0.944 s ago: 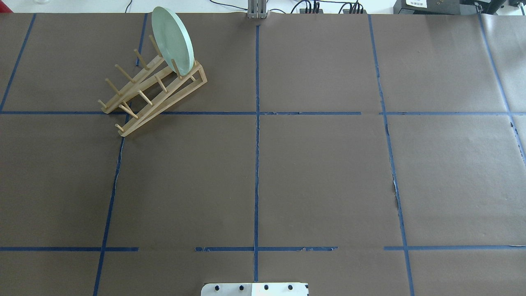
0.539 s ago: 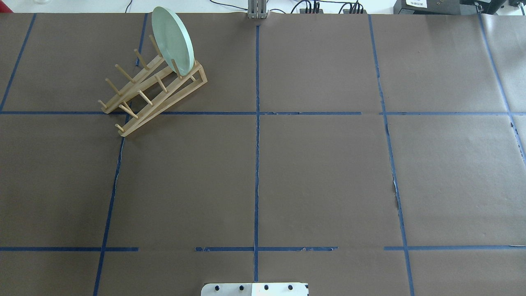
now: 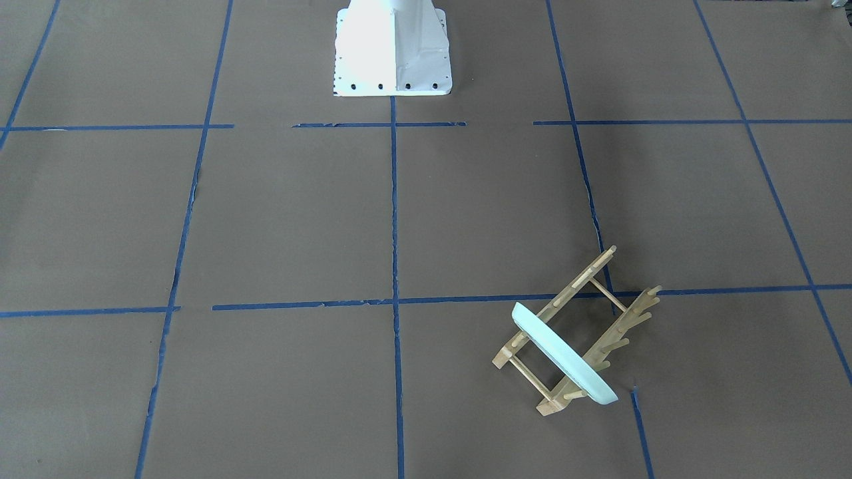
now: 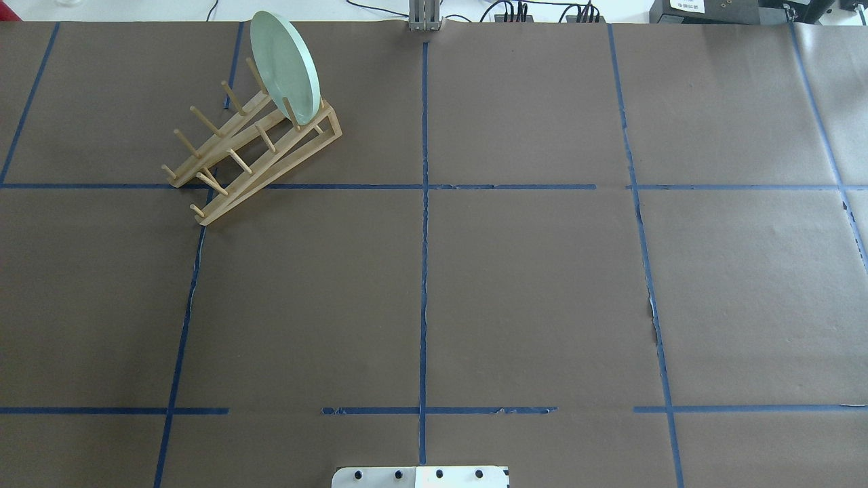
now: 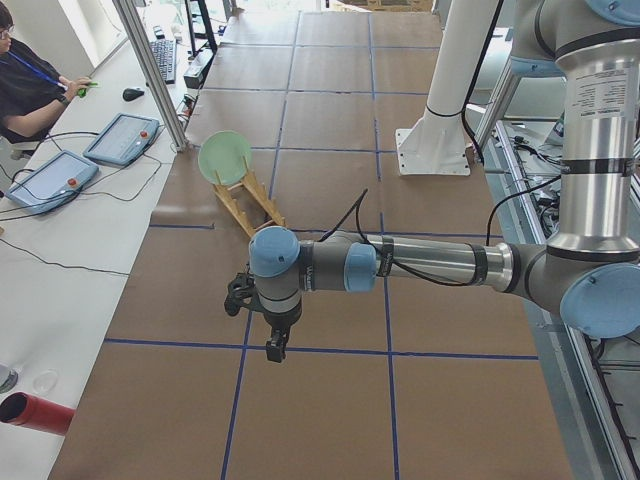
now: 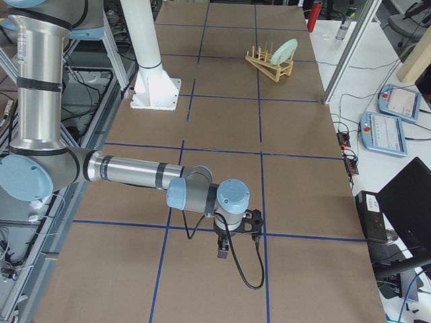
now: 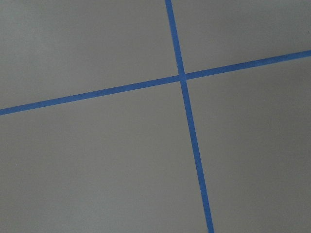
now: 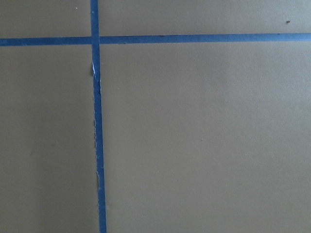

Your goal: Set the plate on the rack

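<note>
The pale mint-green plate [image 4: 285,64] stands on edge between the pegs at the far end of the light-wood rack [image 4: 224,207], at the table's far left. The plate [image 3: 562,356] and rack [image 3: 572,289] also show in the front-facing view. No gripper touches them. My left gripper [image 5: 275,345] shows only in the exterior left view, over bare table well away from the rack [image 5: 245,210]; I cannot tell if it is open or shut. My right gripper [image 6: 223,250] shows only in the exterior right view, far from the plate [image 6: 285,48]; its state is also unclear.
Brown paper with blue tape grid lines [image 4: 424,271] covers the table. The robot's white base [image 3: 393,50] stands at the near edge. Teach pendants [image 5: 50,180] and a seated person [image 5: 25,85] are beside the table. A red cylinder [image 5: 35,413] lies off the table's end.
</note>
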You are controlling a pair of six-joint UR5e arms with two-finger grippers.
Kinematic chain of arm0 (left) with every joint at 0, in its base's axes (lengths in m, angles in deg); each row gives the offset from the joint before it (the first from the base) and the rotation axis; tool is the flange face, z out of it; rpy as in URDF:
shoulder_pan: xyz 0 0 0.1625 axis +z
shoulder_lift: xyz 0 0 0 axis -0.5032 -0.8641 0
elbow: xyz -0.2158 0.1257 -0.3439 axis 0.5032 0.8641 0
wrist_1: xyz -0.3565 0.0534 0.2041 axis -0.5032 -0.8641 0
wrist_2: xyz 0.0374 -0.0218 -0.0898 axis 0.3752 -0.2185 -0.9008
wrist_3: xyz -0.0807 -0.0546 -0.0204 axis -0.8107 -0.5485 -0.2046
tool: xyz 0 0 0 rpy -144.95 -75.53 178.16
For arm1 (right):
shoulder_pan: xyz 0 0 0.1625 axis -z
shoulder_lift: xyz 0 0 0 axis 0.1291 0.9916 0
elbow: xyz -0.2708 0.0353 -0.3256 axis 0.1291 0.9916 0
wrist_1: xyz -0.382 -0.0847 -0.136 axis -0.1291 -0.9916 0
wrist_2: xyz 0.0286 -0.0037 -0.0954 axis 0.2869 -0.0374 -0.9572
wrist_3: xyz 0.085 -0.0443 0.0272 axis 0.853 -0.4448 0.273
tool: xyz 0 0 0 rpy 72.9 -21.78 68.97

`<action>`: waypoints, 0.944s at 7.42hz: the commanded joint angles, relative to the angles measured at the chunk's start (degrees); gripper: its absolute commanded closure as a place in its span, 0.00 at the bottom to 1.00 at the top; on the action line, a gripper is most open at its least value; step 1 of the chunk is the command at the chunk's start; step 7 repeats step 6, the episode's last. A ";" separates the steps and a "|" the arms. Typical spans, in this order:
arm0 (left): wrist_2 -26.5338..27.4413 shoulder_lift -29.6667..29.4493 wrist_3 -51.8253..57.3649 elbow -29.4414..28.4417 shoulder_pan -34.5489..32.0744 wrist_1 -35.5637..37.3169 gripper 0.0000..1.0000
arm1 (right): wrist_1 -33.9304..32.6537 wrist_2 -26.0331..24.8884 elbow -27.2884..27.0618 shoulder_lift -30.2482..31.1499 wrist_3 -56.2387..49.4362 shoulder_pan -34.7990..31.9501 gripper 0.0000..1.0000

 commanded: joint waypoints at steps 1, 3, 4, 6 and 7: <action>0.15 0.30 0.22 0.36 -0.19 -0.47 0.00 | 0.00 0.00 0.00 0.00 0.00 0.00 0.00; -0.29 0.30 0.13 0.72 -0.19 -0.38 0.00 | 0.00 0.00 0.00 0.00 0.00 0.08 0.00; -0.38 0.30 0.13 0.55 -0.19 -0.38 0.00 | 0.00 0.00 0.00 0.00 0.00 0.08 0.00; -0.38 0.30 0.13 0.28 -0.19 -0.46 0.00 | 0.00 0.00 0.00 0.00 0.00 0.00 0.00; -0.38 0.30 0.13 0.28 -0.19 -0.46 0.00 | 0.00 0.00 0.00 0.00 0.00 0.00 0.00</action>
